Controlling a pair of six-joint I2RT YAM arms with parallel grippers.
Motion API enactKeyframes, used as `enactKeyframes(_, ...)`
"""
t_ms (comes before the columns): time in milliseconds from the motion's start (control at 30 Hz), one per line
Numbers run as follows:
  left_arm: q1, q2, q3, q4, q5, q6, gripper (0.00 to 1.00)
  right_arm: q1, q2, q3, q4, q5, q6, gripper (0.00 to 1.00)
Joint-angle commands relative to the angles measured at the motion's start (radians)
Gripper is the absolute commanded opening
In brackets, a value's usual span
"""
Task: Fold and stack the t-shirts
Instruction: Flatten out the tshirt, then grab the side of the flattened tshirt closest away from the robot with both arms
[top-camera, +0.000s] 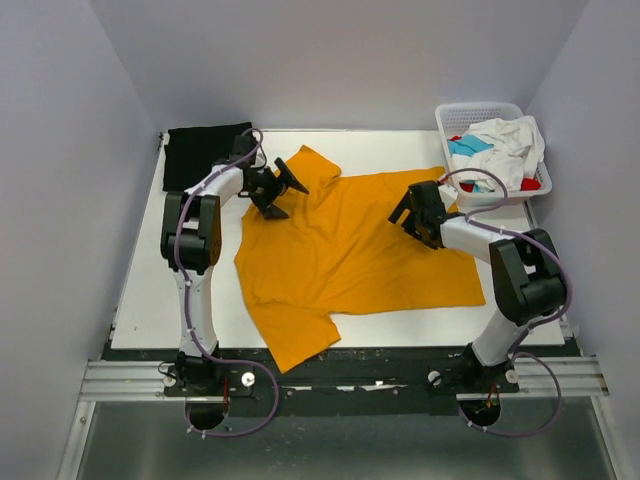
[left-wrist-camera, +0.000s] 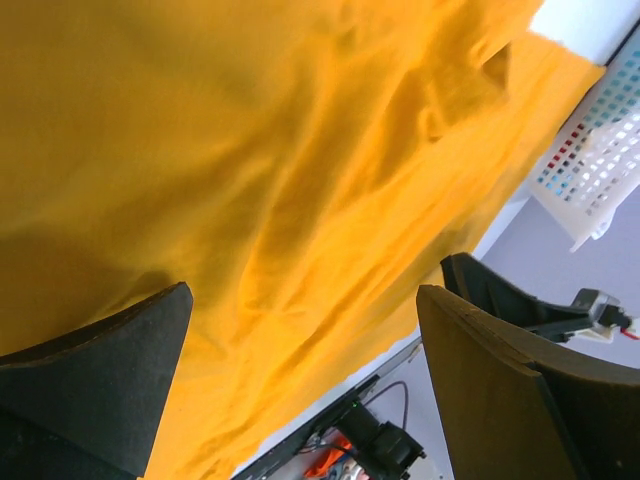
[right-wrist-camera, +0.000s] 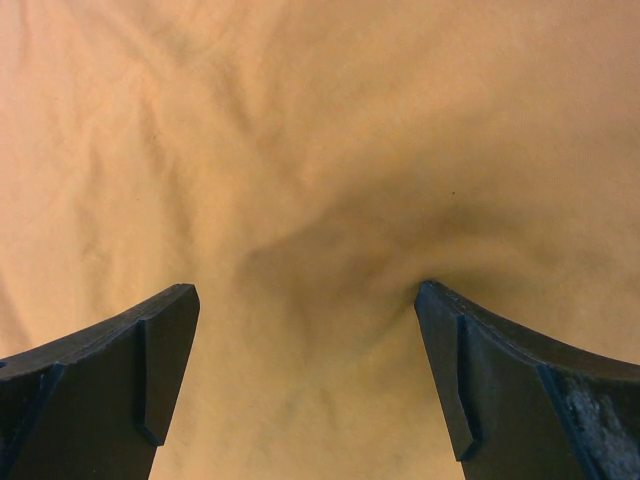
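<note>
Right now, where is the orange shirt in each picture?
Top external: the orange t-shirt lies spread out in the middle.
Left wrist: it fills most of the picture.
Right wrist: it fills the whole background.
Landmark: the white basket, top right from above, right edge in left wrist; absent from right wrist.

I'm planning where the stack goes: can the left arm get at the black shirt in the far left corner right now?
Probably yes. The black shirt lies uncovered close by the left gripper, which is open and holds nothing above the orange shirt. Nothing stands between them.
</note>
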Motion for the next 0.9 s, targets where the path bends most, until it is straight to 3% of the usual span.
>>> enactKeyframes(0,0.026,0.099,0.205,-0.075,-0.072,-0.026,0.98,-0.007,0.031,-0.030,-0.047,-0.062,0.025,1.00)
enactKeyframes(100,0.033,0.148,0.265,-0.073,-0.066,-0.059,0.99,-0.010,-0.021,-0.079,-0.056,-0.049,0.040,1.00)
enactKeyframes(233,0.035,0.180,0.347,-0.092,-0.120,-0.056,0.99,-0.017,-0.026,-0.057,-0.050,-0.101,-0.068,1.00)
enactKeyframes(333,0.035,0.218,0.509,-0.198,-0.129,0.017,0.98,-0.018,-0.048,-0.007,-0.046,-0.130,-0.104,1.00)
enactKeyframes(433,0.017,0.130,0.534,-0.249,-0.162,0.104,0.98,-0.017,-0.128,0.020,-0.052,-0.095,-0.113,1.00)
enactKeyframes(567,-0.060,-0.202,0.306,-0.233,-0.350,0.221,0.99,-0.017,-0.292,-0.041,-0.064,-0.039,-0.097,1.00)
enactKeyframes(667,-0.124,-0.465,0.011,-0.196,-0.468,0.234,0.99,-0.017,-0.410,-0.132,-0.084,0.034,-0.067,1.00)
enactKeyframes(867,-0.359,-0.911,-0.534,-0.238,-0.692,0.091,0.99,-0.020,-0.537,-0.199,-0.151,0.084,-0.040,1.00)
